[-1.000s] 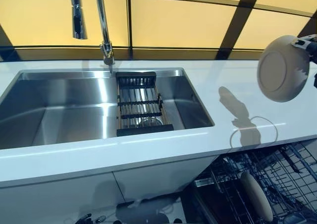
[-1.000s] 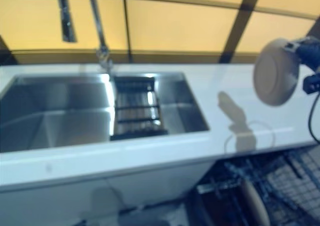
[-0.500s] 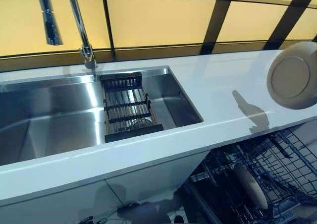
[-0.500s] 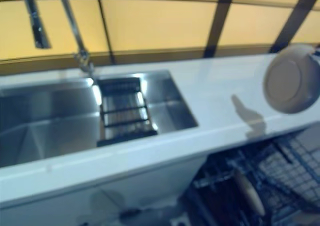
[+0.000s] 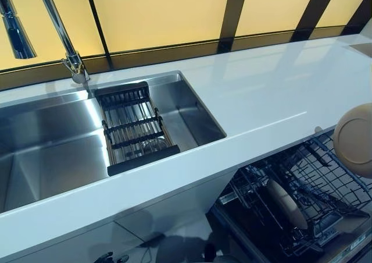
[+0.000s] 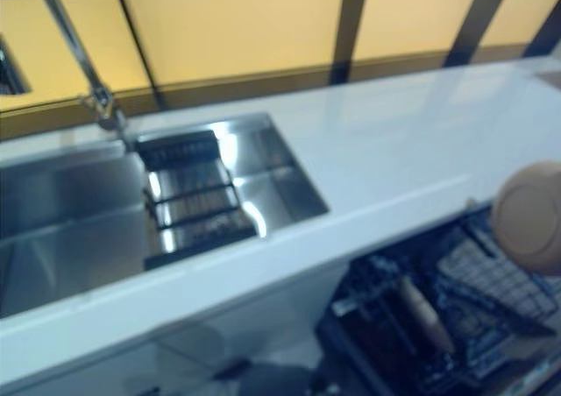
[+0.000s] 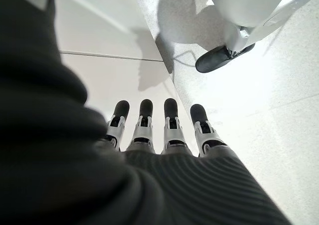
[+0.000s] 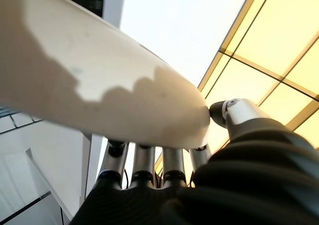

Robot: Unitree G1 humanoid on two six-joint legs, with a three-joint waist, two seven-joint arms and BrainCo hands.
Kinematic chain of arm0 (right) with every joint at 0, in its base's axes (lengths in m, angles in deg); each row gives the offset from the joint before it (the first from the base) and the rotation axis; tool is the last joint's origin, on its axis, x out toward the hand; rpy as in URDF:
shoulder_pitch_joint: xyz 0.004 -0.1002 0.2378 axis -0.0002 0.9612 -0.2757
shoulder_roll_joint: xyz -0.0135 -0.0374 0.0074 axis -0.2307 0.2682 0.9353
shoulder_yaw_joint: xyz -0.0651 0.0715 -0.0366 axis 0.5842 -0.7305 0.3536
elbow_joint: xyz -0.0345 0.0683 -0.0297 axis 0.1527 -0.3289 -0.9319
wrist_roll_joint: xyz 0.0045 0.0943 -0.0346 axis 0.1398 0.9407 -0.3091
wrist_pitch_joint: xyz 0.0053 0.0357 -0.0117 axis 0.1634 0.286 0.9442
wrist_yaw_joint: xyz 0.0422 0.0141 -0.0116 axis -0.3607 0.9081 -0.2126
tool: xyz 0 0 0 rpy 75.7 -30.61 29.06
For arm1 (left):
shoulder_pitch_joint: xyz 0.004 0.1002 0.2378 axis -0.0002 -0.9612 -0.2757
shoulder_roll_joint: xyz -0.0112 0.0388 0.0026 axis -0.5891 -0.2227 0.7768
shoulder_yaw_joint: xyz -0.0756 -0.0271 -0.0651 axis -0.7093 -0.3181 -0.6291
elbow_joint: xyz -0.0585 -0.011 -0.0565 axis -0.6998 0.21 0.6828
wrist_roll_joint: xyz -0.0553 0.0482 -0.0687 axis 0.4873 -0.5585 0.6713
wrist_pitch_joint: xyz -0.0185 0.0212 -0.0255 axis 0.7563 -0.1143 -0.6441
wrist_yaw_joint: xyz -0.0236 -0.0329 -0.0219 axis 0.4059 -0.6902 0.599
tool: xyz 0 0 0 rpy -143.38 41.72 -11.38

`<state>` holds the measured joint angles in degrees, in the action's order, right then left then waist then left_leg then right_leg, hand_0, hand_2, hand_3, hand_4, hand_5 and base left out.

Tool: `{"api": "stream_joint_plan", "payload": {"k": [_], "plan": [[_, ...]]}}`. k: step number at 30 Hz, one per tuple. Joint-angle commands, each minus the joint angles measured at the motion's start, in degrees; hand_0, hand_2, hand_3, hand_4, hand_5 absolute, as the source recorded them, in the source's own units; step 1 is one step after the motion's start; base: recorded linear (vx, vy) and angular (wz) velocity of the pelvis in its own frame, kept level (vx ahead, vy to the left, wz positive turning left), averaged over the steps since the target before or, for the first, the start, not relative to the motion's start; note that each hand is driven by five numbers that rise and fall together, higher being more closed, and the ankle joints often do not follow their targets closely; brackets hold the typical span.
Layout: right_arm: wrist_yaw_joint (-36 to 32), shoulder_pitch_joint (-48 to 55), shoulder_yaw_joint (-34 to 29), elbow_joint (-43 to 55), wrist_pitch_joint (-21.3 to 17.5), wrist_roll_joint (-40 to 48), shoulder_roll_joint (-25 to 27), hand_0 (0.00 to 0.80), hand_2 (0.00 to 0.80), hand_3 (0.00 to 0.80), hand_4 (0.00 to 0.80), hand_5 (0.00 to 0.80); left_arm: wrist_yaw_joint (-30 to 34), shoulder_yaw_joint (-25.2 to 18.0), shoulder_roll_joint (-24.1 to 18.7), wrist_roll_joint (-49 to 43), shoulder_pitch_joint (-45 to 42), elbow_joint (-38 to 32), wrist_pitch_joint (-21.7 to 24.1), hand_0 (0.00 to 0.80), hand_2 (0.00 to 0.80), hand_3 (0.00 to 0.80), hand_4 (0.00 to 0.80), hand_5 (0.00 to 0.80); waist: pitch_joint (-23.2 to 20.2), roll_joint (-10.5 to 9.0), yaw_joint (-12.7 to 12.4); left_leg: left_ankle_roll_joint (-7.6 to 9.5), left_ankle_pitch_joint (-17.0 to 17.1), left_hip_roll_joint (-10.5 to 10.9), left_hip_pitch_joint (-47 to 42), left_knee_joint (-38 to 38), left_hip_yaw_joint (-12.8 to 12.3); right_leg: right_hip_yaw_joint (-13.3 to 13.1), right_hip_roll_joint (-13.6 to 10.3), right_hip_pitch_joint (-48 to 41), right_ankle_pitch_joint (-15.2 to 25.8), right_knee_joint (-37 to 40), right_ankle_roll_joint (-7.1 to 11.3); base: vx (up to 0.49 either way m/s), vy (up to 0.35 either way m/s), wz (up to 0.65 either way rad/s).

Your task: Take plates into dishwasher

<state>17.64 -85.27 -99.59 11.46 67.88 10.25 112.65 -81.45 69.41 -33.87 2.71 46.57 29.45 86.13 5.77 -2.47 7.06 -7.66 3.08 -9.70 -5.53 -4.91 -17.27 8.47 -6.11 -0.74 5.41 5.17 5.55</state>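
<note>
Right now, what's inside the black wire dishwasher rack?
One beige round plate stands on edge among the wire dishwasher rack's prongs. The rack's far right part is hidden behind the plate being carried.

Round beige ceramic plate [image 5: 356, 139] — plain, no pattern. Second beige plate [image 5: 286, 203] on edge in the black wire dishwasher rack [image 5: 317, 181]. Glossy white stone countertop [image 5: 273, 94], unmarked. Brushed silver steel sink [image 5: 52, 144]; black slatted drain rack [image 5: 133, 127] inside it. Chrome tap [image 5: 58, 33]. Backsplash of amber-yellow panels [image 5: 157, 13] split by dark brown bars. Right hand [image 8: 149, 165]: silver fingers, dark ribbed cover. Left hand [image 7: 159, 130]: silver, black tips.
</note>
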Motion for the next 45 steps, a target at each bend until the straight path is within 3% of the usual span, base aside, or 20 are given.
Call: {"api": "stream_joint_plan", "payload": {"k": [1,15,25,45], "plan": [[-0.46,-1.29,-3.32,0.04,-4.94,-1.08,0.33,0.8,0.8,0.8,0.8,0.8,0.48,-0.72,-3.31,-1.95,2.3,0.57,0.34,0.0,0.0,0.0,0.0,0.0,0.01,-4.18,-1.42,2.61,-4.86,-0.32,-3.55,-0.09,0.15,1.61,-2.79,-0.79,-0.24,-0.17,4.92,-0.032,-0.025,0.01],[0.19,-0.04,1.33,4.39,-9.95,-12.31,-3.13,0.8,0.8,0.8,0.8,0.8,0.57,0.16,-2.76,-1.62,2.44,-0.89,-0.2,0.0,0.0,0.0,0.0,0.0,1.16,-3.18,-1.32,2.73,-4.81,0.04,-3.41,-0.09,0.16,1.96,-3.12,-0.4,-0.09,-0.17,4.77,0.0,0.0,0.0],[0.5,-0.87,6.98,8.07,-9.35,-18.16,-8.78,0.8,0.8,0.8,0.8,0.8,0.42,0.04,-2.09,-1.11,4.19,-0.7,-0.65,0.0,0.0,0.0,0.0,0.0,1.99,-2.32,-0.77,2.8,-4.81,0.38,-3.43,-0.09,0.08,1.71,-3.44,-0.05,0.01,-0.17,4.67,0.0,0.0,0.0],[1.67,-0.98,15.26,4.69,-9.42,-27.8,-17.86,0.8,0.8,0.8,0.8,0.8,0.35,0.43,-1.03,-0.5,5.98,-1.18,-1.34,0.0,0.0,0.0,0.0,0.0,3.03,-1.21,-0.82,2.65,-4.79,0.37,-3.49,-0.09,0.17,1.77,-3.94,0.28,0.21,-0.17,4.61,-0.002,0.001,0.0]]}}
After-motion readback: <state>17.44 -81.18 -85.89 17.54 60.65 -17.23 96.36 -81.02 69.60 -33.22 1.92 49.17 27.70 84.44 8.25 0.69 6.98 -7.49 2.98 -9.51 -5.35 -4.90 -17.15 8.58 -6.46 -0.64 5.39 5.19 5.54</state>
